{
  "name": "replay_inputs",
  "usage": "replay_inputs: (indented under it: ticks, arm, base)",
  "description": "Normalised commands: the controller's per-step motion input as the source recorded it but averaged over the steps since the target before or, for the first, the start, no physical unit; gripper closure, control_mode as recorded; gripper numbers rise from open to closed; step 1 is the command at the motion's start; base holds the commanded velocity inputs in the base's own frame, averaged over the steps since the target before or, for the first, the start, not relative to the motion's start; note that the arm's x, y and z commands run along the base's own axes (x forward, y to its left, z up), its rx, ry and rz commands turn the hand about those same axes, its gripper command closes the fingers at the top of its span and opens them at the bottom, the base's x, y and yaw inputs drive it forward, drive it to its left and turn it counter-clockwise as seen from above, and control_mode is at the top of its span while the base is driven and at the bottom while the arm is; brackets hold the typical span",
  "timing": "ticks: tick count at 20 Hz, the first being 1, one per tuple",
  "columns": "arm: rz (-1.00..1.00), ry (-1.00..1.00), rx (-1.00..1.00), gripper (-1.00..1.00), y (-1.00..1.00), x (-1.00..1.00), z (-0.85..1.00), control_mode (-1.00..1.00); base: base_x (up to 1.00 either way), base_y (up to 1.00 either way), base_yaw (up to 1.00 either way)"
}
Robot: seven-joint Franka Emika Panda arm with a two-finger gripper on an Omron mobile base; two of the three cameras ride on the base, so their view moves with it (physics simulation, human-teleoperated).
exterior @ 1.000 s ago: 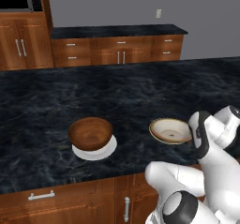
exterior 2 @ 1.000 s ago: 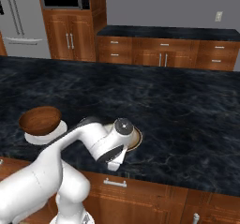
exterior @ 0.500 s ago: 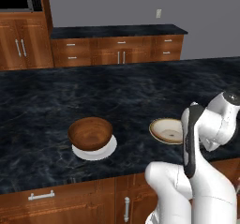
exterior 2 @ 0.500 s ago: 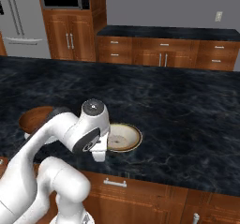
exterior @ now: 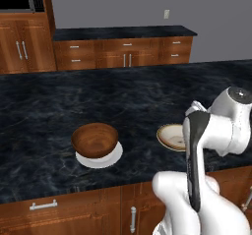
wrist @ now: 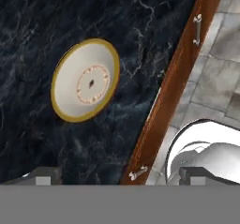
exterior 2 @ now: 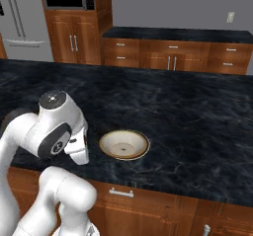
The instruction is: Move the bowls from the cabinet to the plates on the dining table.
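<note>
The dark-brown wooden bowl (exterior: 94,139) stands in a white plate (exterior: 102,160) near the front edge of the dining table (exterior: 147,99). To its right on the marble lies the cream bowl (exterior: 170,136) (exterior 2: 124,144) with a tan rim; whether a plate is under it I cannot tell. In the hand view the cream bowl (wrist: 85,80) sits well ahead of my gripper (wrist: 118,177), which hangs open and empty past the table's wooden front edge. Wooden cabinets are in view along the back wall.
Low wooden drawers (exterior 2: 170,57) under a dark counter line the back wall, with a microwave tower (exterior 2: 69,18) and a fridge (exterior 2: 17,20) to the left. Silver handles (wrist: 198,28) run along the table's front, above grey floor tiles (wrist: 220,73).
My arm has swung back and to the left, away from the cream bowl, which now lies uncovered in the right base view. The jaws have stayed open. Both bowls have stayed where they were.
</note>
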Motion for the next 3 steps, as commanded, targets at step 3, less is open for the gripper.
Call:
replay_inputs:
  ticks: [3]
  arm:
    - [0.07, -0.06, -0.12, -1.0, 0.29, -0.64, 0.61, -1.0]
  base:
    - [0.0, 0.0, 0.0]
